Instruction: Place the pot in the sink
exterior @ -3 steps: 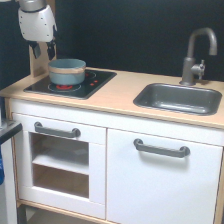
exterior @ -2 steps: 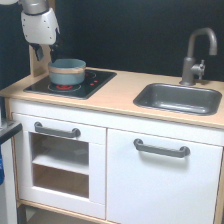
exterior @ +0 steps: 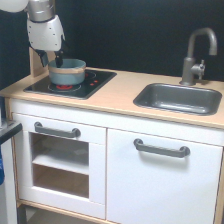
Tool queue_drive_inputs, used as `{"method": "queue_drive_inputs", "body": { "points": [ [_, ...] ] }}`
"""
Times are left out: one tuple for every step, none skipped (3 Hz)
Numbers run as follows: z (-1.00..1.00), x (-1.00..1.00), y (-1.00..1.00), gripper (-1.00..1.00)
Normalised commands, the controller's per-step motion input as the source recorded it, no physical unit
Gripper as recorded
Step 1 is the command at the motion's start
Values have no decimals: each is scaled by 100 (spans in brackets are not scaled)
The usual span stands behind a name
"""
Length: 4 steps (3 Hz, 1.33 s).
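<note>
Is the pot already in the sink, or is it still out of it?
Out. The pot sits on the black hob, at the exterior view's left, while the sink holds nothing visible.

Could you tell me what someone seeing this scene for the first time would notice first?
Probably the white robot arm coming down at the exterior view's upper left, its hand right at the rim of the pot, which sits on the black hob with red rings. Next, the sink, set into the wooden counter on the exterior view's right, with a tall grey tap behind it.
</note>
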Motion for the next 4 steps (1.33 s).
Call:
{"method": "queue_drive_inputs", "body": {
  "points": [
    [-67, 10, 21, 99],
    [-35, 18, 12, 32],
    [-25, 22, 8, -58],
    [10, 15, 3, -94]
  ]
}}
